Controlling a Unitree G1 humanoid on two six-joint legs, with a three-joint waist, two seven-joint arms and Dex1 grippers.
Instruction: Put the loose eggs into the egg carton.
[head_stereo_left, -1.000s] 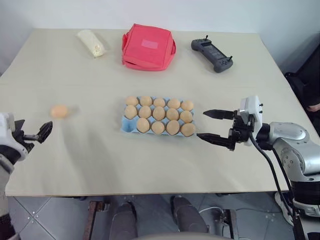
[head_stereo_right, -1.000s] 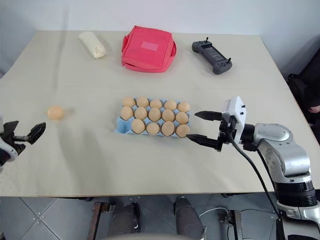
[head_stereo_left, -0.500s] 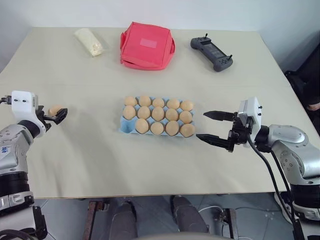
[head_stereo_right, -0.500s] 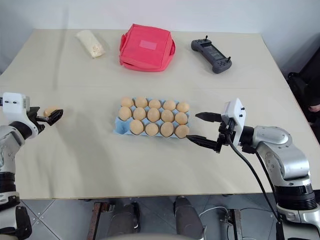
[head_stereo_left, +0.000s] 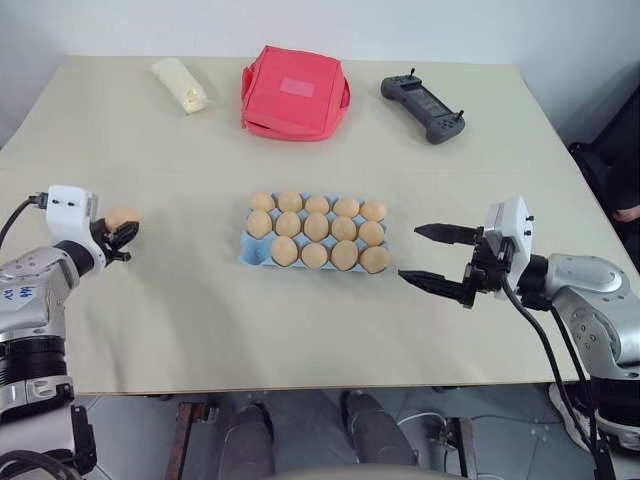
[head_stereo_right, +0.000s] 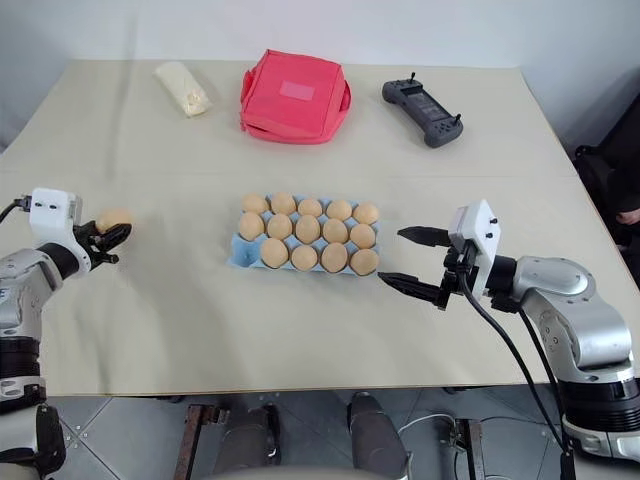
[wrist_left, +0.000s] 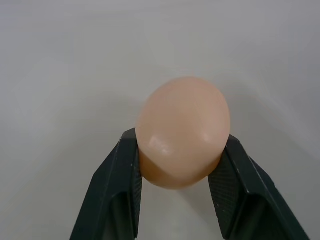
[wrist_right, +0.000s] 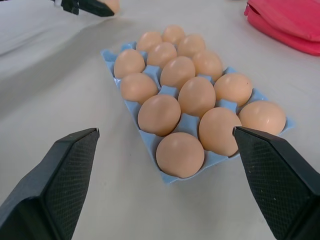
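Shows the left tool (head_stereo_left: 122, 232) at the left side of the tabletop (head_stereo_left: 200, 330), shut on one loose egg (wrist_left: 182, 131), with the two black fingers (wrist_left: 125, 175) pressing opposite flanks across the egg's widest part. Shows the egg clear of the surface.

Shows the right tool (head_stereo_left: 408, 253) with jaws spread wide and holding nothing, hovering just right of the egg carton (head_stereo_left: 250, 252) and pointing toward it.

Places the carton, a light blue moulded tray, at mid-tabletop, well apart from the held egg. Appears filled in every cup but the near-left corner one, judged the likely destination.

Handling, as a judgement: light, rigid, thin-shelled and smooth, so brittle under squeeze and apt to slip or roll. Best held as here, across the broad middle with gentle pressure, then lowered straight into the cup without knocking the neighbouring eggs.

Surface: pale beige, flat and matt, offering nothing to stop a rolling egg. Carries along the far edge a pale wrapped lump (head_stereo_left: 182, 85), a red fabric bag (head_stereo_left: 295, 92) and a dark handheld controller (head_stereo_left: 424, 109).

Room: plain pale wall beyond the far edge, grey tiled floor below the near edge.
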